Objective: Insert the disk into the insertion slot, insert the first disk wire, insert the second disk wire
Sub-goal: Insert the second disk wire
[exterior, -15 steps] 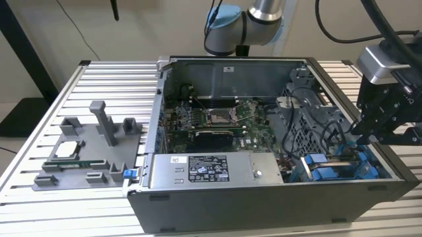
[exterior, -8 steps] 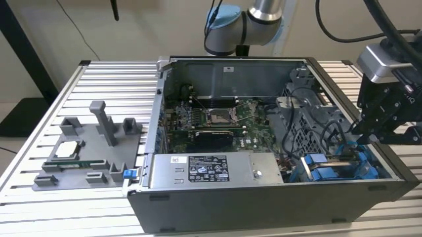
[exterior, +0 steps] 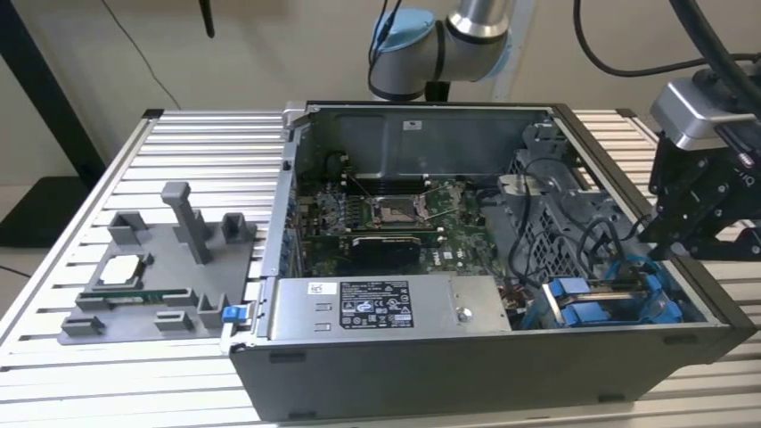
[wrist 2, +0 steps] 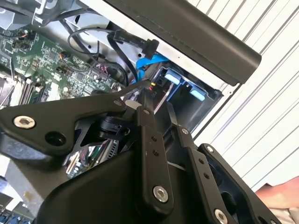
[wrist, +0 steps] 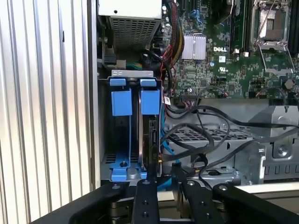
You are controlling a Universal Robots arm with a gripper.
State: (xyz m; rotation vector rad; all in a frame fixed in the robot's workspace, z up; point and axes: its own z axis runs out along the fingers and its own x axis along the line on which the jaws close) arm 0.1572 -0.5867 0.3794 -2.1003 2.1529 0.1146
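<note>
First wrist view: disk sat in slot; gripper, narrowly parted, hovered by wires. Wire step, I'd say, needing fine alignment.

Robotics lab bench. Open computer case on slotted aluminium table; grey fixture block with loose parts beside case; robot arm above case; black cables hanging above case.

Metal insertion slot, blue plastic tabs

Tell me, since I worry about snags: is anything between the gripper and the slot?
Nothing covers the slot, but black wires loop close beside it and run right up to the gripper in the first wrist view.
</note>
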